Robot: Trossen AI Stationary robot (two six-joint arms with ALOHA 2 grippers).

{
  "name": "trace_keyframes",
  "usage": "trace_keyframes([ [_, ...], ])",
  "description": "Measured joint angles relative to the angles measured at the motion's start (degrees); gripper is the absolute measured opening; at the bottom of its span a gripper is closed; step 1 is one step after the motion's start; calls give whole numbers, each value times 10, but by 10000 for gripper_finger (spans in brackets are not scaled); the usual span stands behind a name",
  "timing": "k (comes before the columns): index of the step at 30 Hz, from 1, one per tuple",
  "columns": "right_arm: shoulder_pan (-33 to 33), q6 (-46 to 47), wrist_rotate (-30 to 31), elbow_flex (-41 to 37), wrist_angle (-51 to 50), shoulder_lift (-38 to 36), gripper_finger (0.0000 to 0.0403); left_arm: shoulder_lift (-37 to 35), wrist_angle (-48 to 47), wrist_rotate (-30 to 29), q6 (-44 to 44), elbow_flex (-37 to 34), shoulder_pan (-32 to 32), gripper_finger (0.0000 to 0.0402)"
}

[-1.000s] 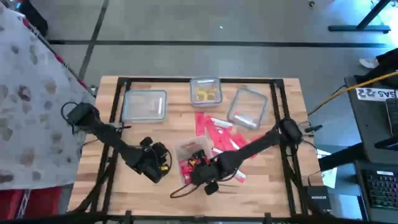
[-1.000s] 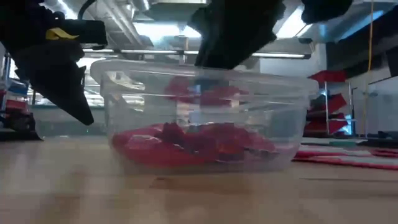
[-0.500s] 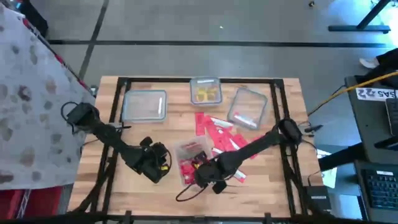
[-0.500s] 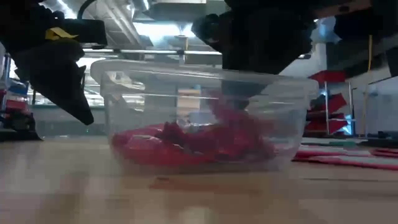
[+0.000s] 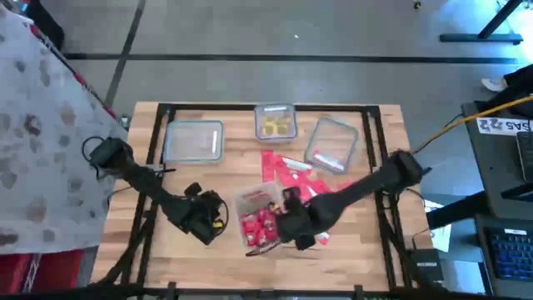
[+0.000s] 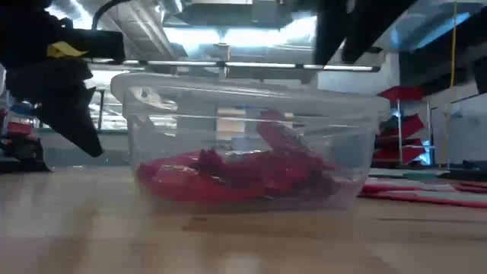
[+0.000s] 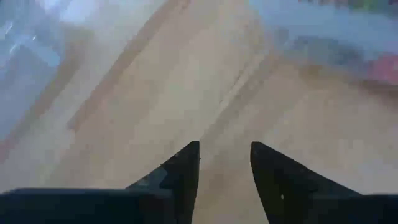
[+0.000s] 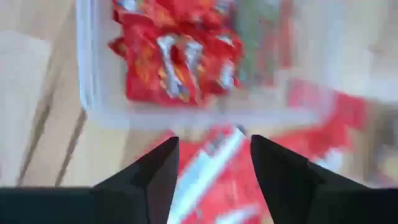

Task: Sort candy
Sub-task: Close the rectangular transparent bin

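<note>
A clear tub (image 5: 256, 212) near the table's middle holds a heap of red candy (image 8: 177, 53), which the low view also shows as the red candy (image 6: 243, 175). More red packets (image 5: 291, 173) lie loose on the wood to its right and far side. My right gripper (image 8: 214, 144) hangs open above the tub's right rim and the loose packets, with nothing between its fingers; from overhead the right gripper (image 5: 293, 229) shows just right of the tub. My left gripper (image 7: 225, 146) is open over bare wood, and the left gripper (image 5: 208, 218) stands left of the tub.
Along the far side stand three more clear tubs: a left one (image 5: 193, 140), a middle one (image 5: 276, 123) with yellow pieces, and a right one (image 5: 331, 144). Black frame rails (image 5: 154, 150) run along the table's sides. Bare wood lies near the front edge.
My right gripper has let a red packet go inside the middle tub; the packet now lies on the heap. The gripper has then risen out of the tub and moved toward the table's right edge, tipping steeper. My left gripper has kept still.
</note>
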Motion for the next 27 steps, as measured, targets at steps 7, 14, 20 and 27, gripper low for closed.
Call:
trace_keyframes([
  [7, 12, 185, 120, -43, -162, -69, 163, -18, -88, 30, -70, 1, -33, 129],
  [14, -46, 189, 65, -245, -53, -183, 157, -41, -118, -32, -142, 1, -79, 129],
  [20, -119, 88, -39, -415, 147, -265, 156, -41, -117, -51, -145, 1, -85, 129],
  [27, -158, -14, 1, -534, 291, -255, 156, -41, -117, -93, -141, 1, -84, 129],
])
